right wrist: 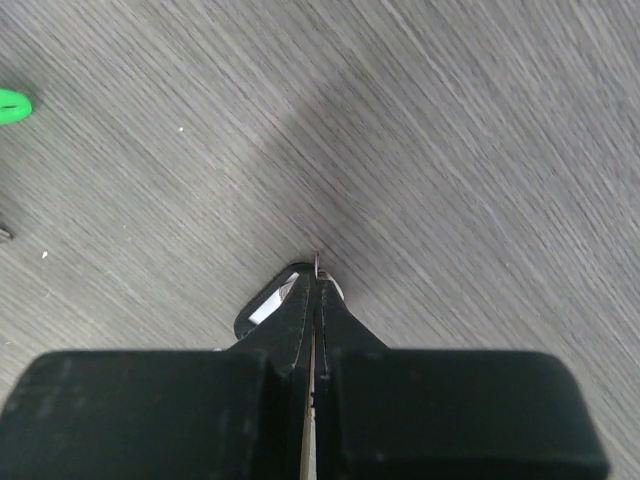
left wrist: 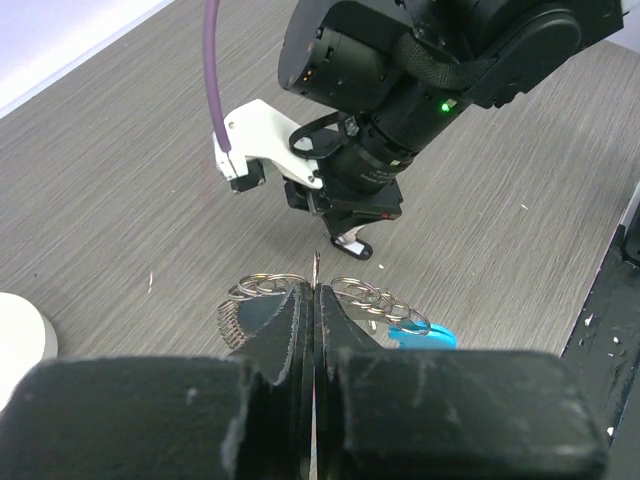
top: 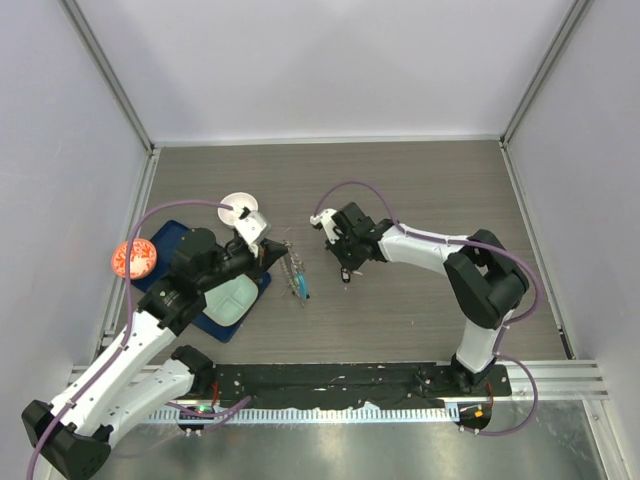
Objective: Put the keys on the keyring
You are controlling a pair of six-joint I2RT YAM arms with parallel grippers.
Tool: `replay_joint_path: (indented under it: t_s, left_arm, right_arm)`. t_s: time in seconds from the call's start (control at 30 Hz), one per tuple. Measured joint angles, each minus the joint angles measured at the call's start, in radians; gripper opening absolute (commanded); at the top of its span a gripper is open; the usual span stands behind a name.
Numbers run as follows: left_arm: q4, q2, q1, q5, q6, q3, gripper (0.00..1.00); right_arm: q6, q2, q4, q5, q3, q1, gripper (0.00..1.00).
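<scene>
A: What sat at the left of the top view?
B: An orange round thing (top: 133, 259) lay at the far left of the table (top: 430, 190), at the corner of a blue tray (top: 163, 243). A pale green pad (top: 232, 298) rested on the tray's right end. A white bowl (top: 238, 204) stood just above that in the frame.
A: And the left gripper (top: 267, 256)?
B: It pointed right from over the tray, left of centre. In its wrist view the fingers (left wrist: 285, 330) were pressed together with no gap. The keyring (left wrist: 370, 296) hung in the air from their tips, with rings fanning out to both sides.
A: Where was the keyring in the top view?
B: Just left of centre, between the two grippers and right at the left one's tips. Its blue tag (top: 303, 291) was at the lower end.
A: Then the key (top: 346, 276)?
B: Just right of the keyring and apart from it, hanging from the right gripper (top: 345, 267). That gripper was clamped on the key. In its wrist view the black head (right wrist: 268, 305) showed at the left of the closed tips, close above the table.
A: And further right?
B: The right arm (top: 480, 280) bent back to its base at the lower right
</scene>
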Motion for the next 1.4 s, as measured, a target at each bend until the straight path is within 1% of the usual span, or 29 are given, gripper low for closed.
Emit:
replay_joint_path:
  t_s: [0.1,0.2,0.23,0.33,0.4,0.47,0.53,0.6,0.7,0.83,0.9,1.0,1.1,1.3,1.4]
  left_arm:
    - [0.0,0.0,-0.004,-0.004,0.002,0.0,0.0]
    - [0.0,0.0,-0.007,-0.004,0.003,0.0,0.0]
    - [0.0,0.0,-0.008,-0.005,0.003,0.0,0.0]
    - [0.0,0.0,-0.01,-0.007,0.005,0.0,0.0]
    - [0.0,0.0,-0.011,-0.008,0.007,0.0,0.0]
    - [0.0,0.0,-0.011,-0.011,0.01,0.0,0.0]
    - [0.0,-0.001,-0.012,-0.014,0.011,0.0,0.0]
    - [-0.001,-0.003,-0.012,-0.015,0.017,0.0,0.0]
    - [0.0,-0.005,-0.013,-0.015,0.021,0.0,0.0]
    - [-0.001,-0.005,-0.015,-0.015,0.021,0.0,0.0]
    - [-0.001,-0.005,-0.017,-0.015,0.021,0.0,0.0]
    - [0.0,-0.005,-0.019,-0.015,0.021,0.0,0.0]
    - [-0.001,-0.005,-0.02,-0.015,0.021,0.0,0.0]
    - [0.0,-0.005,-0.024,-0.016,0.021,0.0,0.0]
    - [-0.001,-0.006,-0.025,-0.019,0.021,0.0,0.0]
  right_arm:
    - [-0.01,0.026,0.011,0.005,0.013,0.009,0.05]
    - [-0.018,0.032,0.024,0.014,0.019,0.016,0.12]
    - [-0.022,0.034,0.029,0.016,0.02,0.018,0.18]
    - [-0.024,0.038,0.037,0.022,0.021,0.027,0.26]
    - [-0.021,0.038,0.037,0.023,0.021,0.031,0.28]
    - [-0.018,0.037,0.042,0.025,0.021,0.034,0.33]
    - [-0.006,0.029,0.056,0.026,0.016,0.034,0.35]
    - [0.008,-0.008,0.09,0.039,-0.01,0.034,0.36]
    - [0.034,-0.113,0.185,0.068,-0.092,0.034,0.36]
    - [0.076,-0.268,0.412,0.098,-0.277,0.034,0.34]
    - [0.094,-0.295,0.521,0.098,-0.359,0.034,0.33]
    - [0.128,-0.29,0.691,0.092,-0.491,0.034,0.29]
    - [0.151,-0.249,0.793,0.077,-0.562,0.034,0.28]
    - [0.18,-0.155,0.977,0.062,-0.592,0.034,0.27]
    - [0.187,-0.132,1.051,0.07,-0.592,0.034,0.24]
